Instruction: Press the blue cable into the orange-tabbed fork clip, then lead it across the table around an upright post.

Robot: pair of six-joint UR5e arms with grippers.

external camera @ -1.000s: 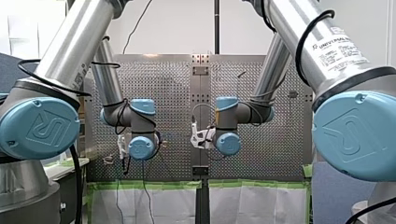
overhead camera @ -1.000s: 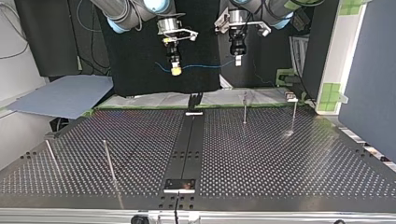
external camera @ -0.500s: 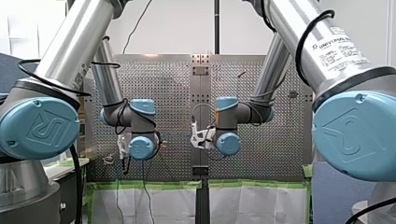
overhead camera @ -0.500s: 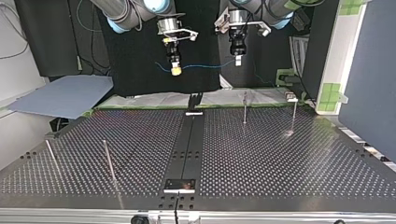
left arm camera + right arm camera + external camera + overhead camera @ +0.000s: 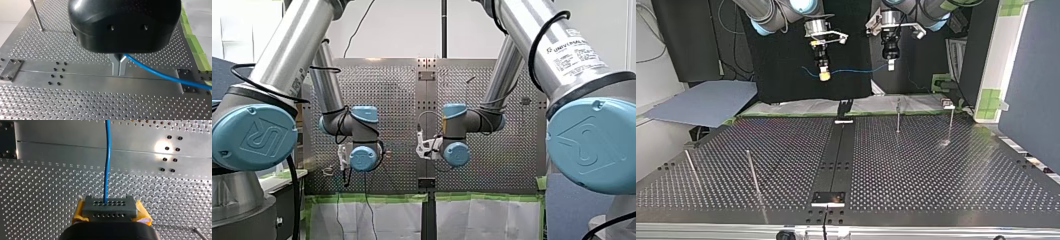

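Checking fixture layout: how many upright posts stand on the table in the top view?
4. Near left post and neighbour post at the view's left; far post and far right post further back. Others may be hidden.

In the top view you have the cable [image 5: 856,71] strung between my left jaws and my right jaws, above the worktop's [image 5: 936,175] far end; 2 far posts [image 5: 898,116] stand right, 2 near posts [image 5: 752,172] left.

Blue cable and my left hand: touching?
Touching. Left wrist view: my left hand is shut on the blue cable, which runs out from between its fingers.
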